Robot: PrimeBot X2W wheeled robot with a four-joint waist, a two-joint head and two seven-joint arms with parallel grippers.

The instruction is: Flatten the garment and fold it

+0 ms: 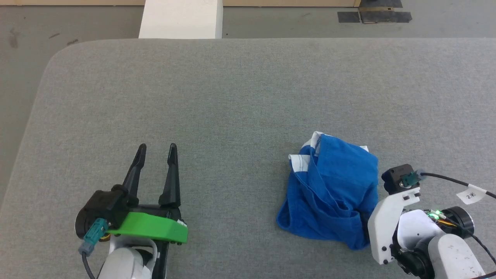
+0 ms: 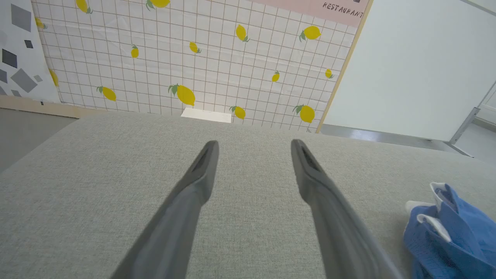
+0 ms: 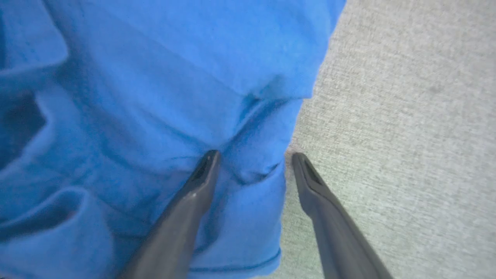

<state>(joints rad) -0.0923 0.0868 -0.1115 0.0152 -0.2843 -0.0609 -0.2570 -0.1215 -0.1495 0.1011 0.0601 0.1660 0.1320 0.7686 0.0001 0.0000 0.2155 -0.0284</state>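
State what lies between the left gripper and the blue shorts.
Nothing lies there: only bare grey table stretches from the left gripper to the shorts, as the head view shows.

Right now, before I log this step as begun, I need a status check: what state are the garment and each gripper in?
garment: crumpled in a heap on the table, not flattened, not folded.
left gripper: open, empty, over bare table, apart from the garment.
right gripper: open, at the garment's edge, one finger over cloth, the other over table; nothing gripped.
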